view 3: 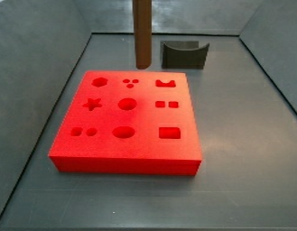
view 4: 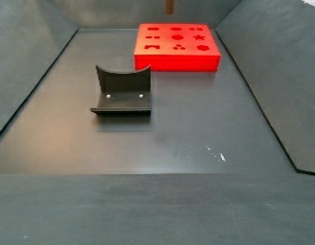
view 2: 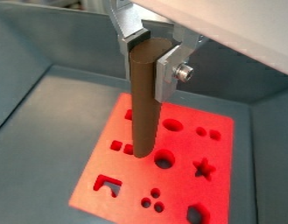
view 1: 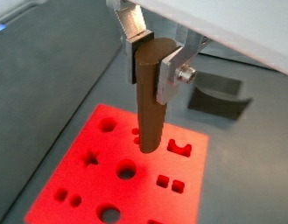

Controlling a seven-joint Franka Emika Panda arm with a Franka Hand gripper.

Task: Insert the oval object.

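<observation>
My gripper point(view 1: 153, 66) is shut on the top end of the oval object point(view 1: 152, 114), a long brown peg with smooth sides. The peg hangs upright between the silver fingers point(view 1: 171, 73) in both wrist views point(view 2: 141, 105). Its lower end is above the red block point(view 1: 99, 179), over the holes near one edge. A side view shows the peg point(view 3: 141, 36) above the block's point(view 3: 144, 119) far edge, with the gripper out of frame. The red block also shows in a wrist view point(view 2: 134, 179) and far back in a side view point(view 4: 179, 60).
The dark fixture point(view 3: 184, 54) stands on the grey floor just behind the block. It also shows in a wrist view point(view 1: 219, 98) and a side view point(view 4: 122, 91). Sloping grey walls point(view 3: 42, 81) enclose the floor on all sides.
</observation>
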